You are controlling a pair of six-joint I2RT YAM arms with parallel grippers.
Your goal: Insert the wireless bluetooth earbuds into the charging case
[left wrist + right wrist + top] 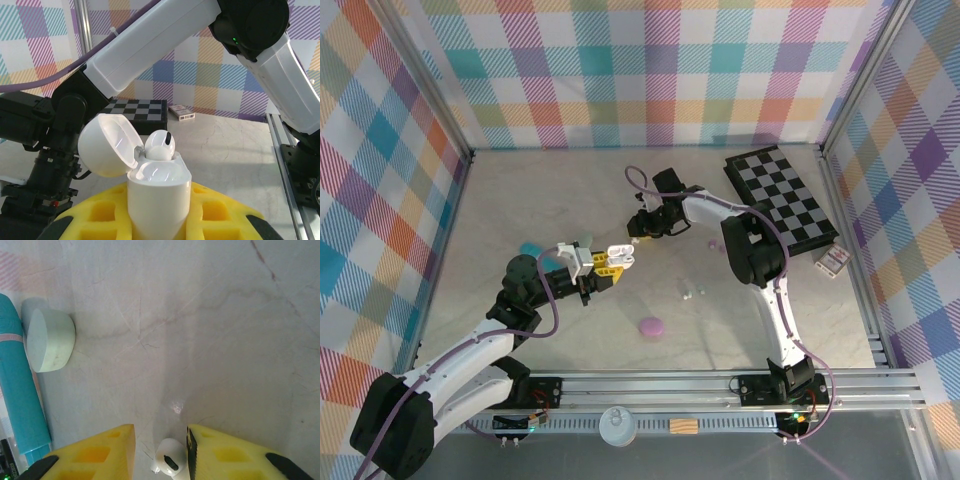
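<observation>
Evidently the left hand [608, 258] clamps the open charging case [159, 195] upright, one earbud [160, 145] seated, offering the free well [152, 172] to the right hand [161, 429] just beyond it, whose grip on another earbud [170, 460] is unclear

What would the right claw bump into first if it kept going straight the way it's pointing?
Most likely the white earbud between its tips, not in the open charging case that the left claw holds. Depth is hard to judge.

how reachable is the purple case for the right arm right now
Probably yes: the purple case lies on open table, nothing over it, nearer its base than where the right gripper hovers. A white earbud sits between its fingers, though.
</observation>
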